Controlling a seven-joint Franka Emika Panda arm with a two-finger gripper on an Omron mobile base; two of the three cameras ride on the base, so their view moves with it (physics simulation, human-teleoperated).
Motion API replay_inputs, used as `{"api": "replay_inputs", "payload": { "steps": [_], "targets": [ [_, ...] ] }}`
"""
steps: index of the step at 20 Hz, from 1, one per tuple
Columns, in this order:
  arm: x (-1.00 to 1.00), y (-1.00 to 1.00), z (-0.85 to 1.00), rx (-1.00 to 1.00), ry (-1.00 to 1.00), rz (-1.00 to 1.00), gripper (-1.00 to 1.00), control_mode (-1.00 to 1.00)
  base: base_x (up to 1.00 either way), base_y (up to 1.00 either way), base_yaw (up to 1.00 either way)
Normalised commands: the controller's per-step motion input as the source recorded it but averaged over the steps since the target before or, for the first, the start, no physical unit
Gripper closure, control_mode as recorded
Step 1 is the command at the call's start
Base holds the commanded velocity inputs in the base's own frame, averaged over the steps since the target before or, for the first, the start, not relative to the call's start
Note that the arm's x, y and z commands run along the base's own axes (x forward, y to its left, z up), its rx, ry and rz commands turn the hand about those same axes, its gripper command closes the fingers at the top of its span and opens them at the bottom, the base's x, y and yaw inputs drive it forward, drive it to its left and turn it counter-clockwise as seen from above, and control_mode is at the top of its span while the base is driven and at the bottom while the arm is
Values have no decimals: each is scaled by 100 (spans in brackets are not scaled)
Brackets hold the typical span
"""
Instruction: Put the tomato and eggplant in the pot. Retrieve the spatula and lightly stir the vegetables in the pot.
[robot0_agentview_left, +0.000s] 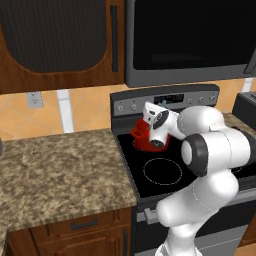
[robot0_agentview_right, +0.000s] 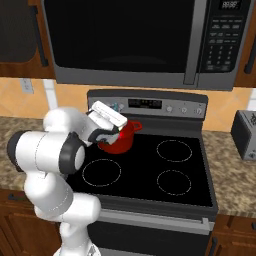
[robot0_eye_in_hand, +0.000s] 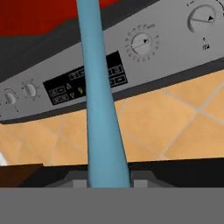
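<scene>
A light blue spatula (robot0_eye_in_hand: 98, 109) runs up the middle of the hand view as a long slim handle, and my gripper (robot0_eye_in_hand: 109, 179) is shut on its lower end. The handle's far end reaches the red pot (robot0_eye_in_hand: 35, 17) at the top edge; the blade is hidden. The squat red pot (robot0_agentview_left: 142, 141) stands on the stove's back left burner, and my hand hovers over its near rim (robot0_agentview_right: 122, 142). The tomato and the eggplant are hidden from view.
The black stovetop (robot0_agentview_right: 165, 170) has three bare burner rings. The grey control panel (robot0_eye_in_hand: 144, 48) and the tiled wall lie just behind the pot, with a microwave (robot0_agentview_right: 125, 40) overhead. A granite counter (robot0_agentview_left: 55, 170) lies left and a toaster (robot0_agentview_right: 245, 135) right.
</scene>
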Motion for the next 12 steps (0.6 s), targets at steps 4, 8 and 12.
{"api": "replay_inputs", "payload": {
  "steps": [4,8,12],
  "targets": [
    [18,0,-5,15,-33,0,100,-100,0,0,0],
    [40,0,-1,1,18,3,100,-100,0,0,0],
    [25,0,-1,-10,38,4,100,-100,0,0,0]
  ]
}}
